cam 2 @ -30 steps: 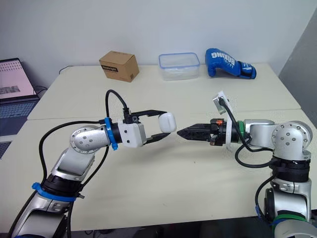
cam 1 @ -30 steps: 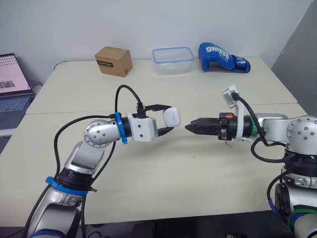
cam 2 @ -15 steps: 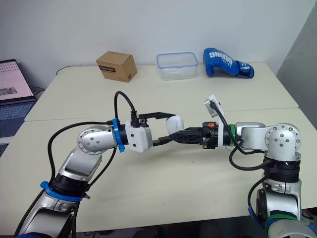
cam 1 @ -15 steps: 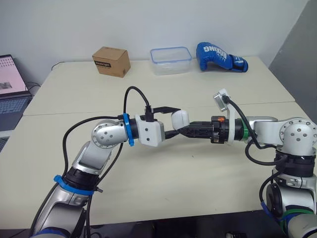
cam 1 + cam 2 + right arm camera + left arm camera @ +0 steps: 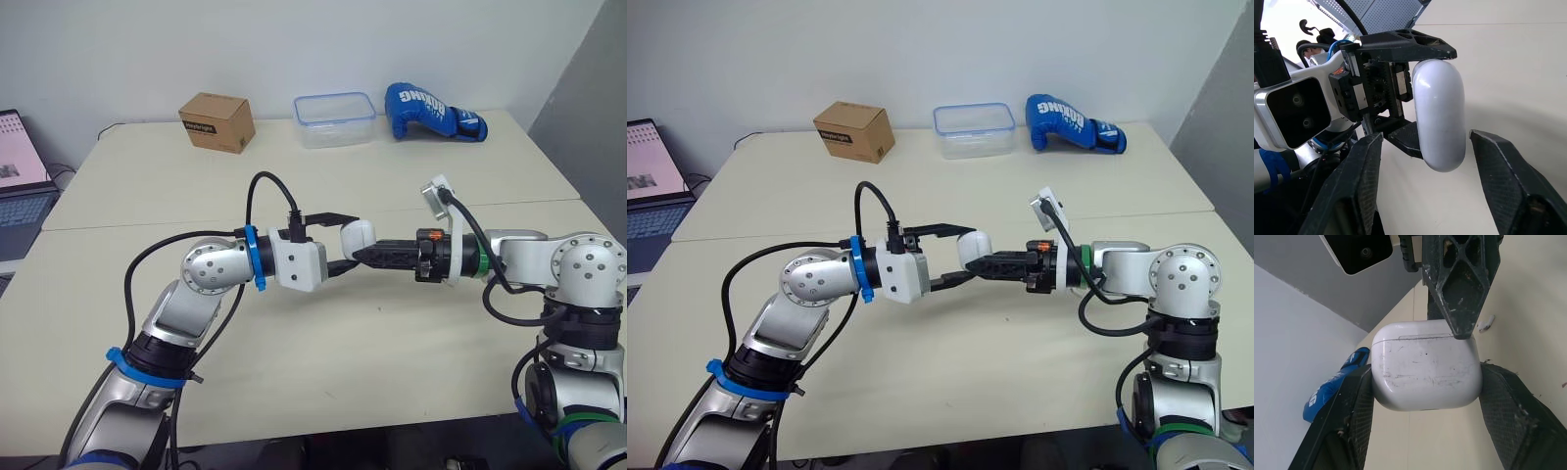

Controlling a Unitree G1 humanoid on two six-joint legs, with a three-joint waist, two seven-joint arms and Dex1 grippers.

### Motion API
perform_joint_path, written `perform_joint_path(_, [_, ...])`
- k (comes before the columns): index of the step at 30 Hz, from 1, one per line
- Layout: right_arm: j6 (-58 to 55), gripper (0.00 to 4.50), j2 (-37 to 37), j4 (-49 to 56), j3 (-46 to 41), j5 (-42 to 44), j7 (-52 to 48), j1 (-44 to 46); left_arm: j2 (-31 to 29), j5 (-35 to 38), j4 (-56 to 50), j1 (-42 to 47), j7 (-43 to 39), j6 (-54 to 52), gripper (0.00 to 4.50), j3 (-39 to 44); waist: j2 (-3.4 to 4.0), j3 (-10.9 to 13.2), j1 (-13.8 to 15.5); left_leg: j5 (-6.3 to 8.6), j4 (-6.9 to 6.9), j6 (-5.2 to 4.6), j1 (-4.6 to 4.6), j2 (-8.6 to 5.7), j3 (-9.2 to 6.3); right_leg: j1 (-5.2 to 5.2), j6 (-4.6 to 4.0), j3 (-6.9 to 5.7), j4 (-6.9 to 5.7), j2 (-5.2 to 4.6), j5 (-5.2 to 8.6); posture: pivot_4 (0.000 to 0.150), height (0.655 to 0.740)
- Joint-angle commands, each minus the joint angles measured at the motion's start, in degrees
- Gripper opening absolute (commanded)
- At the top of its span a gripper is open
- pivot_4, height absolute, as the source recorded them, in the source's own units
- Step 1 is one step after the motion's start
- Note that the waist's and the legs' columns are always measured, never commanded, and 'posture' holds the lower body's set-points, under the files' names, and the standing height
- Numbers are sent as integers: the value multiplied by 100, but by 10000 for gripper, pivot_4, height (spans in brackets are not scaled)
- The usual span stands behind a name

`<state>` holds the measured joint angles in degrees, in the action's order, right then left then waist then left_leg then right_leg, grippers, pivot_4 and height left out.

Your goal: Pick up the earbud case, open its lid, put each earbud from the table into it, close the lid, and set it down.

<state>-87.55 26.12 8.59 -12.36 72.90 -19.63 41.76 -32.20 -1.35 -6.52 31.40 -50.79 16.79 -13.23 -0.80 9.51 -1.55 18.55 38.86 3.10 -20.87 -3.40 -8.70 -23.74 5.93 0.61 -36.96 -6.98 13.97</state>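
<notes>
Since the earbud case (image 5: 358, 235) is a light, hard, glossy shell, I judge it slippery and best gripped on the body, below the lid seam. It hangs over mid-table (image 5: 392, 333), clamped in the left gripper (image 5: 353, 242) from nine o'clock. The right gripper (image 5: 361, 256) sits at three o'clock; its wrist view shows the fingers apart astride the case. The left wrist view adds the seam and a loose earbud (image 5: 1485, 323).

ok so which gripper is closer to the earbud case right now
Left. The left gripper is shut on the earbud case, a finger pressed on each side. The right gripper faces it, open, its fingers straddling the case with gaps showing.
</notes>
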Motion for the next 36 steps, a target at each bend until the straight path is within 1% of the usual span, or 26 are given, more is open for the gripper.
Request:
perform_joint_path(1, [62,28922,-14,35,-73,159,0,93,21,98,-239,25,-4,24,27502,21,0,0,0,0,0,0,0,0,0,0,0,0,0,0,0,1500,7307])
perform_joint_path(2, [59,28922,-16,33,-70,166,2,93,23,99,-247,25,-6,19,27502,17,0,0,0,0,0,0,0,0,0,0,0,0,0,0,0,1500,7307])
perform_joint_path(5, [58,22929,-24,24,-59,177,13,105,40,102,-269,37,-6,-9,27502,1,0,0,0,0,0,0,0,0,0,0,0,0,0,0,0,1500,7307])
perform_joint_path(9, [57,8099,-21,28,-49,198,41,105,30,110,-302,33,-32,-90,27502,-15,0,0,-2,0,0,0,0,0,0,0,0,0,0,0,0,1500,7307])
perform_joint_path(10, [56,7371,-19,27,-46,203,49,105,25,108,-311,31,-40,-117,27502,-18,0,0,-3,0,0,0,0,0,0,0,0,0,0,0,0,1500,7307])
perform_joint_path(16, [57,7400,-22,10,-48,206,78,104,9,94,-345,23,-83,-166,27502,-20,0,0,-3,0,0,0,0,1,0,-1,0,0,0,1,0,1500,7307])
perform_joint_path(19, [57,7400,-29,28,-35,200,85,93,-50,353,-468,12,-369,-422,27502,-84,0,0,-4,0,0,0,0,0,0,-1,0,1,0,1,0,1500,7307])
perform_joint_path(21, [59,7400,-38,47,-25,198,89,87,-85,532,-590,1,-529,-718,34981,-87,0,0,-4,0,0,0,0,0,0,-1,0,0,0,1,0,1500,7307])
perform_joint_path(23, [65,7400,-42,61,-18,191,89,86,-105,575,-668,-7,-569,-854,40888,-57,0,0,-4,0,0,0,-1,0,0,-1,0,0,0,1,0,1500,7307])
perform_joint_path(24, [79,7400,-30,81,-9,170,75,74,-107,591,-697,-31,-539,-906,43625,4,0,0,-5,0,0,-1,-1,1,0,-1,0,0,0,1,0,1500,7307])
perform_joint_path(25, [97,7400,-6,110,2,137,55,63,-183,640,-762,-76,-575,-1023,44667,78,0,0,-5,0,0,-1,-1,0,0,-1,0,1,0,1,0,1500,7307])
perform_joint_path(28, [172,7400,87,139,59,20,-48,88,-555,1064,-1057,-248,-818,-1671,44667,357,2,1,-30,0,-1,-1,0,3,0,-3,0,1,-1,3,0,1500,7307])
perform_joint_path(32, [517,7400,517,337,560,-492,-608,155,-1237,1759,-1380,-484,-1345,-2645,44667,642,7,4,-41,1,-4,-2,-1,4,3,-8,1,4,-3,5,1,1500,7307])
perform_joint_path(34, [833,7400,792,526,938,-847,-1034,147,-1362,2134,-1371,-446,-1360,-3230,44667,804,7,4,-26,2,-4,-3,-2,3,2,-6,2,3,0,5,2,1500,7307])
perform_joint_path(36, [1249,7400,1088,751,1370,-1296,-1490,134,-1442,2353,-1220,-326,-1384,-3747,44667,883,7,4,-26,3,-3,-7,-3,3,0,-4,3,0,0,5,2,1500,7307])
